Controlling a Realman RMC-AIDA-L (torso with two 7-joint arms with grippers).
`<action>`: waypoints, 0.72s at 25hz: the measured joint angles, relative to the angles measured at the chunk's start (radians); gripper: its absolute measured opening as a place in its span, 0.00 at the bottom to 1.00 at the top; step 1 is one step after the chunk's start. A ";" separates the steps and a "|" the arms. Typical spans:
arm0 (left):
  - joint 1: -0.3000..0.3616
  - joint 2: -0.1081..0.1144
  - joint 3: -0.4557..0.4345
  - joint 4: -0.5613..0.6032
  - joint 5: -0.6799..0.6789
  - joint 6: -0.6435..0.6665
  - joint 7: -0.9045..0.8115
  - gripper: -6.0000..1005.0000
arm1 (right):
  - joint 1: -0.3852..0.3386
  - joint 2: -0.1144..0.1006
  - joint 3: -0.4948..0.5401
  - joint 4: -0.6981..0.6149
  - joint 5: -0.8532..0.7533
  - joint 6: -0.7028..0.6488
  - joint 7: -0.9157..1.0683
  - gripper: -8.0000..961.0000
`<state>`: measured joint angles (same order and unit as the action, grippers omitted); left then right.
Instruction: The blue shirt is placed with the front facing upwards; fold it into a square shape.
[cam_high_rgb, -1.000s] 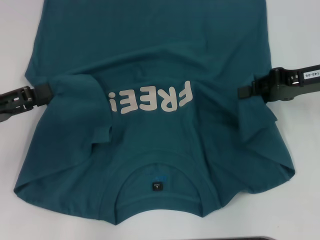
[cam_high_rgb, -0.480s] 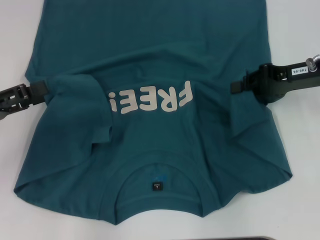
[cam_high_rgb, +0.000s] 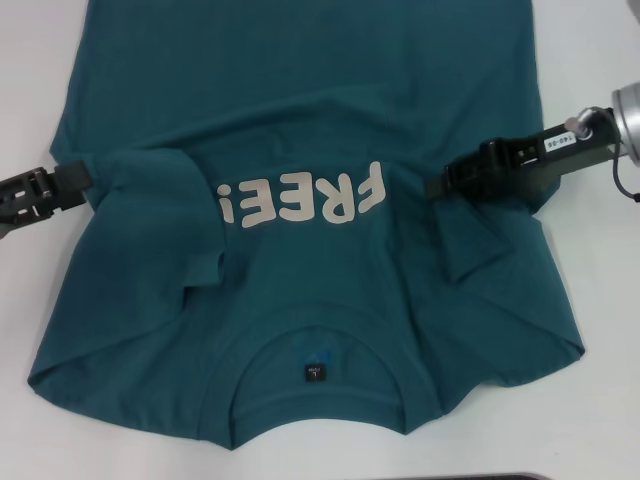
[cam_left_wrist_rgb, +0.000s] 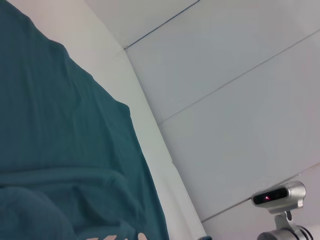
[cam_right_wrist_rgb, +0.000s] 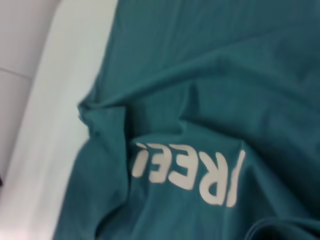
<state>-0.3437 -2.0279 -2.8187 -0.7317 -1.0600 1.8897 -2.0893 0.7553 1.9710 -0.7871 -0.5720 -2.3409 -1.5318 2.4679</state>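
Blue shirt lies spread face up on the white table, its collar toward you and the "FREE!" lettering across the middle — use that lettering as your landmark. To the lettering's left, the sleeve is already laid inward over the chest, its edge just beside the exclamation mark, which is why that side looks narrower. The left gripper sits at the outer edge of that folded sleeve, raised well above the cloth; you cannot tell from the head view whether its fingers are pinching fabric or merely hovering there, and its own wrist view shows shirt, table, white walls and a silver camera.

To the lettering's right, the right gripper reaches in over the shirt, close beside the "F". A ridge of fabric hangs from its tip toward the collar side, and it looks to be letting go of the right sleeve edge, having laid it inward to mirror the left fold — though the jaws themselves are too dark to read with certainty. Keep it low so the cloth lands flat.
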 joint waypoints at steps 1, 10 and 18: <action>0.000 0.000 0.000 0.000 0.000 0.000 0.000 0.84 | 0.000 0.000 0.000 0.000 0.000 0.000 0.000 0.28; 0.005 0.000 -0.014 0.000 0.000 0.000 0.000 0.84 | 0.066 -0.008 -0.019 -0.074 -0.114 -0.022 0.007 0.73; 0.005 0.000 -0.015 0.000 0.000 -0.003 -0.001 0.84 | 0.056 0.000 -0.018 -0.223 -0.117 -0.074 -0.024 0.82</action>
<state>-0.3390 -2.0279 -2.8332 -0.7317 -1.0600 1.8863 -2.0899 0.8113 1.9707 -0.8049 -0.7947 -2.4576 -1.6054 2.4440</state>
